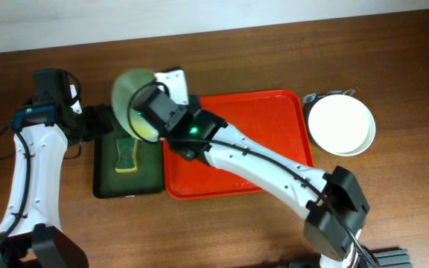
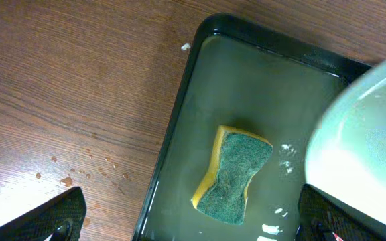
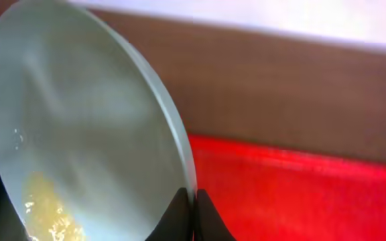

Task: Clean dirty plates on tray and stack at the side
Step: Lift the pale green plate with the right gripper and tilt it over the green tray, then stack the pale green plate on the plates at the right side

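My right gripper is shut on the rim of a pale blue-green plate and holds it tilted on edge above the dark green tray. In the right wrist view the fingers pinch the rim, and the plate shows a yellow smear low on its face. The plate's edge also shows in the left wrist view. The red tray lies to the right with nothing on it. My left gripper is open and empty above the green tray's left rim.
A dark green tray holds shallow water and a yellow-green sponge. White plates sit stacked on the table right of the red tray. Water drops lie on the wood.
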`<state>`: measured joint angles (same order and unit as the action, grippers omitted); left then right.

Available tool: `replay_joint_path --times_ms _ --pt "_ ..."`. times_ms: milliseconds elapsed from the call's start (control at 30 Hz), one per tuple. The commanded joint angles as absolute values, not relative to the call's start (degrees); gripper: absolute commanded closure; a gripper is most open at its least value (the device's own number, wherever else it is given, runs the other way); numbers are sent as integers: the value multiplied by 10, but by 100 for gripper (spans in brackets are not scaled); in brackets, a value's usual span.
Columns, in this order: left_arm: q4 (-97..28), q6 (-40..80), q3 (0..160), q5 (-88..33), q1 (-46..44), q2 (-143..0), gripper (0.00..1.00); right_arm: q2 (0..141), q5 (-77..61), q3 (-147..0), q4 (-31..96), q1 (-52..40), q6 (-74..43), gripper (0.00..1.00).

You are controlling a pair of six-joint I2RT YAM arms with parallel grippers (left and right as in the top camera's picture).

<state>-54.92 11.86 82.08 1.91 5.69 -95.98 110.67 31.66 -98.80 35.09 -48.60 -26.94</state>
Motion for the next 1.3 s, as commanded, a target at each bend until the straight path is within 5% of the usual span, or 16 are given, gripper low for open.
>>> replay_joint_path --times_ms 0,200,733,967,1267 --pt "-550 126 826 17 58 -954 1 1096 440 -1030 317 -520 -118 96" --pt "-550 126 826 17 58 -954 1 1096 545 -1030 192 -570 86 96" --pt "-550 126 826 17 58 -954 1 1097 542 -1030 192 -557 43 96" --pt "-550 126 826 17 58 -954 1 1097 174 -1029 372 -426 -250 96" --pt "-550 126 826 17 58 -954 1 1097 -251 -1029 519 -165 -262 96"
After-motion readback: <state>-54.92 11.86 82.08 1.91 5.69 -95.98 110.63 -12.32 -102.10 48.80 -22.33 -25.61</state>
